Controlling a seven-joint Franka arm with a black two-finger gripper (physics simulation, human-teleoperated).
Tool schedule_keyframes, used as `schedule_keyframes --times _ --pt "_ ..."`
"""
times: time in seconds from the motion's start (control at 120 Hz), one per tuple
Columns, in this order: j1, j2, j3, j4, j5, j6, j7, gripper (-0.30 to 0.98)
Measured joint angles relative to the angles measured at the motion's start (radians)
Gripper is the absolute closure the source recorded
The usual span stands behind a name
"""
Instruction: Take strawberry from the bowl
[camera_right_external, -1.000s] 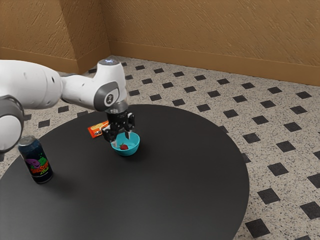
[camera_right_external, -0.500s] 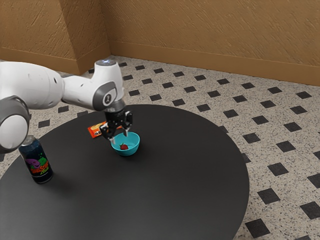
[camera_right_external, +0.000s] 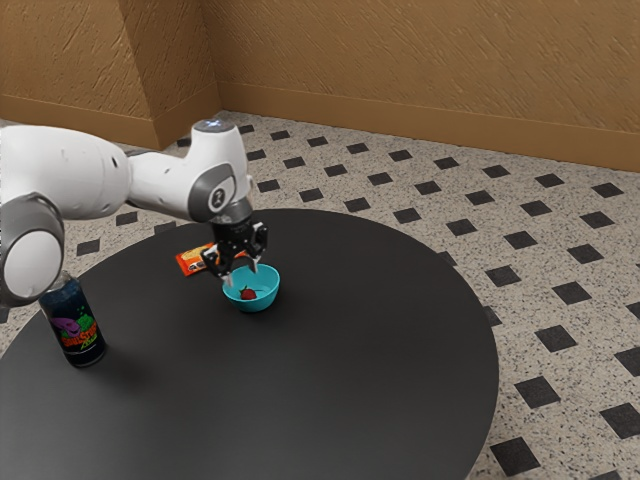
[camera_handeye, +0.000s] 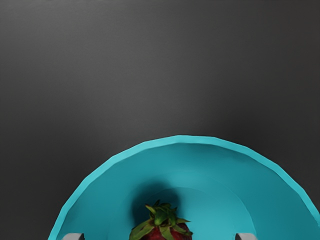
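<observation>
Open end effector (camera_right_external: 241, 274) above the strawberry (camera_handeye: 165, 236)
Likely light, soft; I'd pinch its sides gently below the leaves (camera_handeye: 161, 216), clear of the bowl wall (camera_handeye: 210, 162).

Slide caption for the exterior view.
Open black two-finger pincer over a round turquoise bowl holding a red leafy strawberry.

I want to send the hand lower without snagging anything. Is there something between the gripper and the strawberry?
Nothing visible blocks the way down: the open gripper hovers over the turquoise bowl, and the strawberry lies uncovered inside. The bowl's wall surrounds it, so the fingers should probably descend inside the rim.
</observation>
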Motion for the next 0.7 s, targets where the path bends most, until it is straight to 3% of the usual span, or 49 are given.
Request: schedule_keyframes --times 0.7 --pt "0.0 0.047 -0.015 0.014 0.0 0.001 0.037 0.36"
